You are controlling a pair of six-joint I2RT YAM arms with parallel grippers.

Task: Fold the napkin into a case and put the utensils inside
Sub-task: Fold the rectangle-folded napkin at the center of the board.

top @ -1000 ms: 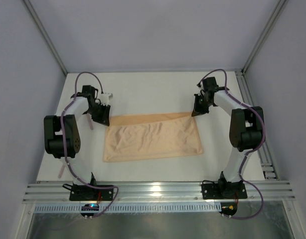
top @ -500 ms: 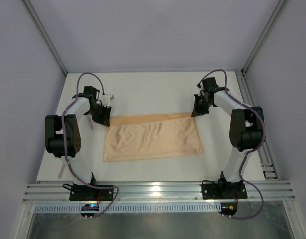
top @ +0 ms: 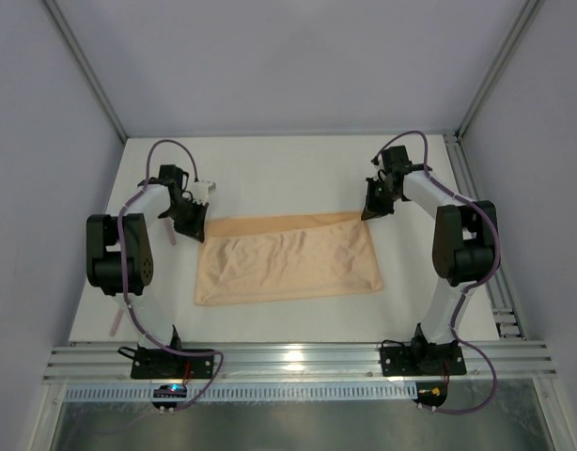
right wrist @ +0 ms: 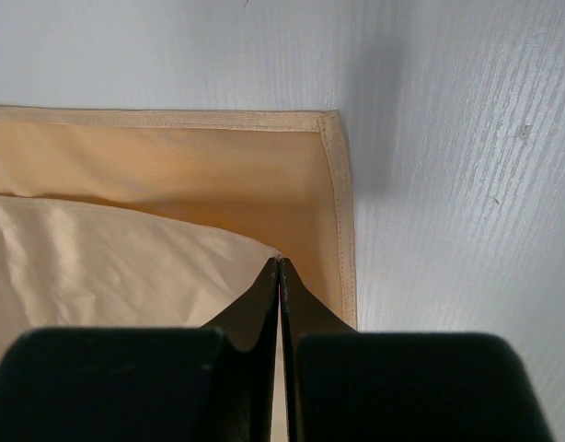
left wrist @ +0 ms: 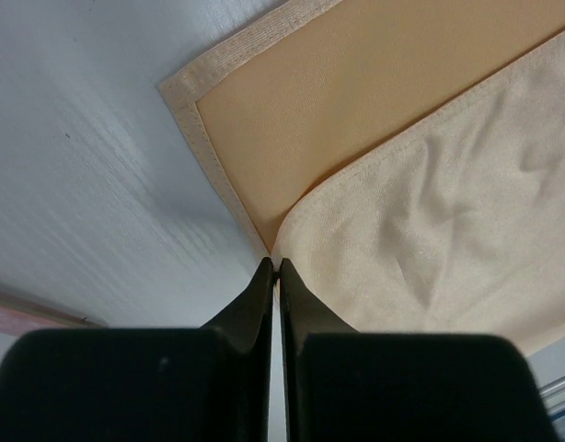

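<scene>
Across the middle of the white counter (top: pixel 270 174) lies the peach-orange cloth napkin (top: pixel 288 263), a wide rectangle with its long sides running from left to right. It lies in two layers. The upper layer is paler and a little wrinkled, and it reaches almost to the far edge, so a narrow strip of the lower, darker orange layer with its stitched hem shows along that edge. The left pincer (left wrist: pixel 274 269) is at the far left corner of the cloth. Its two black fingers are pressed together with no gap, and the tips stand exactly where the corner of the upper layer meets the lower one. The right pincer (right wrist: pixel 280 265) is at the far right corner in the same manner, fingers together, tips at the corner of the upper layer and just beside the hem of the lower layer. For both pincers I cannot tell whether a bit of cloth is caught between the tips or whether they only touch it. To the left of the napkin, just beside the left arm, lies a slim pale pink utensil (top: pixel 171 232), apart from the cloth. A second pink utensil (top: pixel 113 323) lies near the left edge of the counter, closer to the arm bases and well apart from the napkin.
</scene>
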